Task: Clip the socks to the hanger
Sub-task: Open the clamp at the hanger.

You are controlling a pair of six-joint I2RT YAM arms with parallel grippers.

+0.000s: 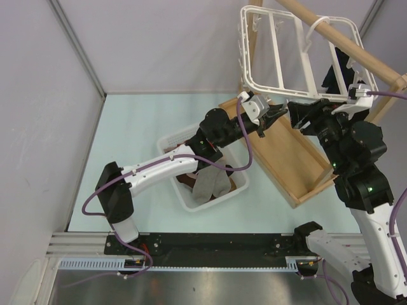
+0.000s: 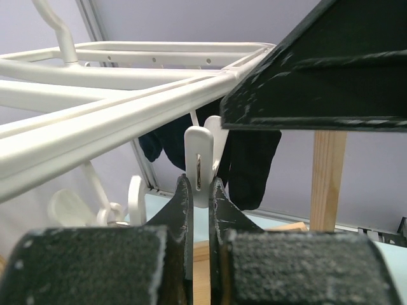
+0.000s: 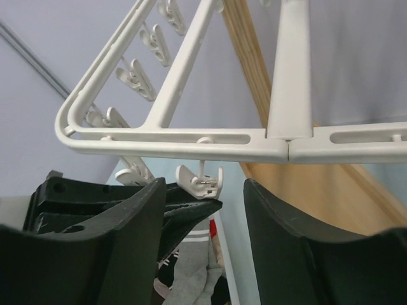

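Note:
The white hanger point(image 1: 277, 91) hangs from a wooden pole at the back right. My left gripper point(image 1: 269, 119) reaches up to its near rail and is shut on one dangling white clip point(image 2: 200, 166), whose lower end sits between the fingertips. My right gripper point(image 3: 205, 185) stands open just to the right of that clip point(image 3: 213, 181), with nothing held between its fingers. Dark socks point(image 2: 251, 166) hang from the hanger point(image 2: 95, 121) behind the clip. A grey sock point(image 1: 206, 184) with a grey-and-white striped cuff point(image 3: 206, 244) lies in the basket below.
A white slotted basket point(image 1: 181, 198) with more socks stands mid-table under the left arm. The wooden pole point(image 1: 337, 35) and its wooden base tray point(image 1: 286, 159) fill the right side. More empty clips point(image 3: 135, 77) line the hanger's point(image 3: 191, 141) rails.

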